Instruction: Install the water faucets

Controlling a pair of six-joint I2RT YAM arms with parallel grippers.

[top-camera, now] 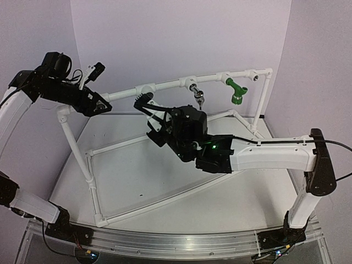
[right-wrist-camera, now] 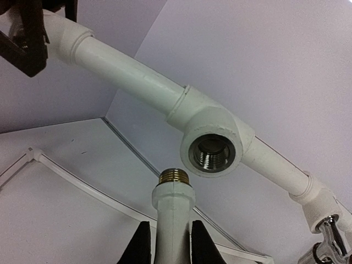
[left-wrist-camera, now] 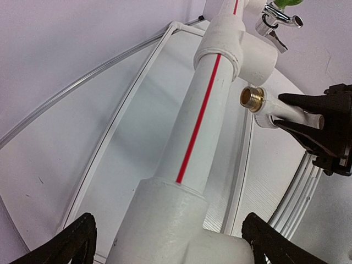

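Your right claw (right-wrist-camera: 170, 226), out past the middle of the tabletop (top-camera: 165, 187), is clenched on the white faucet (right-wrist-camera: 175, 201). It points the gold screw end up at the round socket (right-wrist-camera: 212, 154), just apart from it, so I think you are lining up to twist it in. There is open room below it. At the far left corner your left claw (left-wrist-camera: 168, 223) stands spread on both sides of the pipe frame (left-wrist-camera: 203, 110), let go, with small gaps. Along the far edge, toward the right corner, the chrome faucet (top-camera: 197, 96) and green faucet (top-camera: 236, 92) already hang.
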